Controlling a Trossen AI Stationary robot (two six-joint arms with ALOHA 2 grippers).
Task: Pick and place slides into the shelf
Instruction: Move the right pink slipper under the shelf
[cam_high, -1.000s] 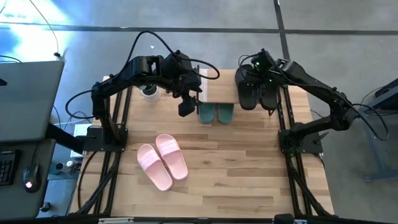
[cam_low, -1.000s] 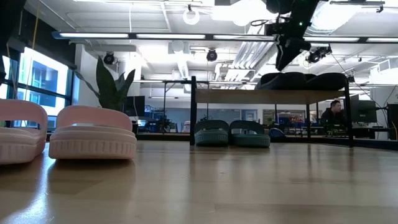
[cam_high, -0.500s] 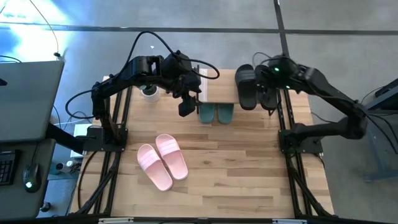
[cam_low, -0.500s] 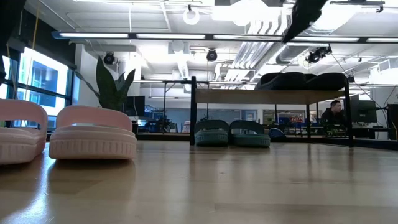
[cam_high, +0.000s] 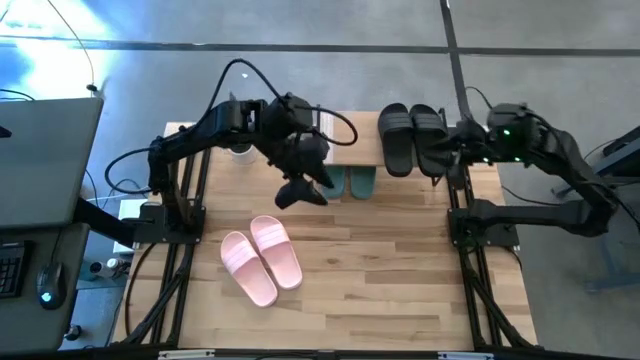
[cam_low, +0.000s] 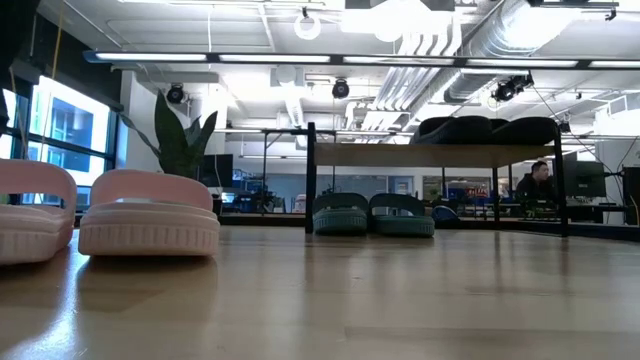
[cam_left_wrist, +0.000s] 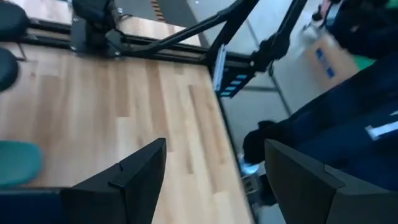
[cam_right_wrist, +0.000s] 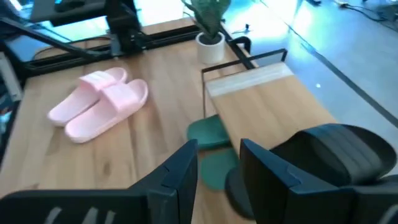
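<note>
The black slides lie side by side on the right end of the shelf's top board, soles down, and show there in the low view and the right wrist view. The pink slides rest on the table near its left front. My left gripper hovers open in front of the shelf's left end, above bare table. My right gripper is open just right of the black slides, pointing toward them.
A teal-green pair stands on the table under the shelf. A potted plant sits left of the shelf. A person in dark blue is beyond the table's front edge. Open tabletop lies right of the pink slides.
My right gripper has drawn back from over the black slides toward the table's right edge; both black slides stay on the shelf top and now show more fully. My left gripper has moved from beside the shelf's left end toward the near edge.
</note>
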